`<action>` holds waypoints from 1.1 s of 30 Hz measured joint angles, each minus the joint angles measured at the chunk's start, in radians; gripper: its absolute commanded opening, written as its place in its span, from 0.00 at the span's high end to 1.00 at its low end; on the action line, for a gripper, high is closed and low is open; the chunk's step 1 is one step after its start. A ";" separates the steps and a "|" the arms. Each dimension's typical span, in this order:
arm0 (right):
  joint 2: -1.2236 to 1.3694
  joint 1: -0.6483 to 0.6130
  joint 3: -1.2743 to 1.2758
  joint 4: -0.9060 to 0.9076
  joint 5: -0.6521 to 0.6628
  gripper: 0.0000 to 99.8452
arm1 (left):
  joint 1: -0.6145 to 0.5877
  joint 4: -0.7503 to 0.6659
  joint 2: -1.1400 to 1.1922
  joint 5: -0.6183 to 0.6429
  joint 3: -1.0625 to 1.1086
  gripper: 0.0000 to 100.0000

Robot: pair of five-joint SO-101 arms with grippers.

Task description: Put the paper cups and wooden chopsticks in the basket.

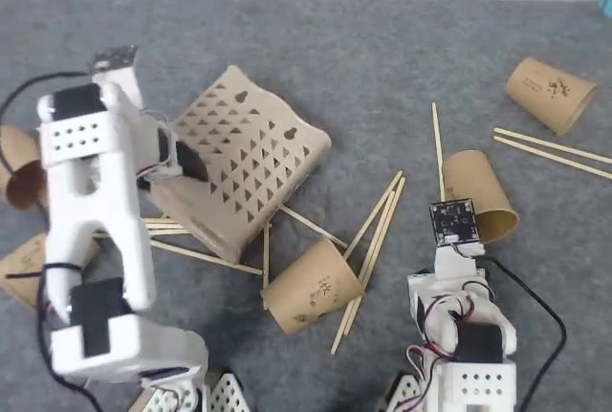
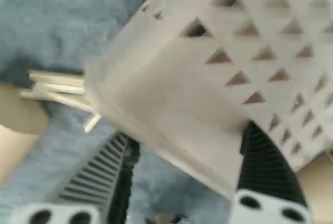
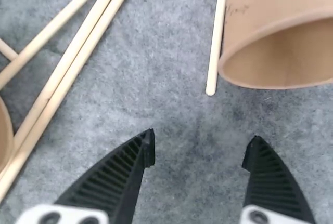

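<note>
Found no legible text, number, label or sign. Noted dark printed marks on the wall of the centre cup (image 1: 311, 290), lying toward the near edge of the tabletop (image 1: 382, 77): too small to read. Noted the same on the far-right cup (image 1: 550, 95), near the far right corner. Recorded a dark scrawl on the middle-right cup (image 3: 276, 21), cropped and unreadable.

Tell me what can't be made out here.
High view: two brown paper cups, partly hidden by the white left arm.
High view: wooden chopsticks run under the tipped tan perforated basket; their count is hidden.
Left wrist view: the basket's wall is blurred.
Right wrist view: another brown paper cup is cut off by the edge.
</note>
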 measured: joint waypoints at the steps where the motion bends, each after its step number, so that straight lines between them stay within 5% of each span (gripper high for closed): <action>1: 0.000 0.000 0.000 0.000 0.000 0.73 | -0.006 -0.005 0.006 -0.025 -0.009 0.72; 16: 0.000 0.000 0.000 0.000 0.000 0.73 | -0.074 0.025 0.040 -0.413 0.075 0.73; 25: 0.000 0.000 0.000 0.000 0.000 0.73 | -0.089 -0.057 0.040 -0.437 0.038 0.72; 33: 0.000 0.000 0.000 0.000 0.000 0.73 | 0.081 -0.160 0.048 -0.431 0.003 0.72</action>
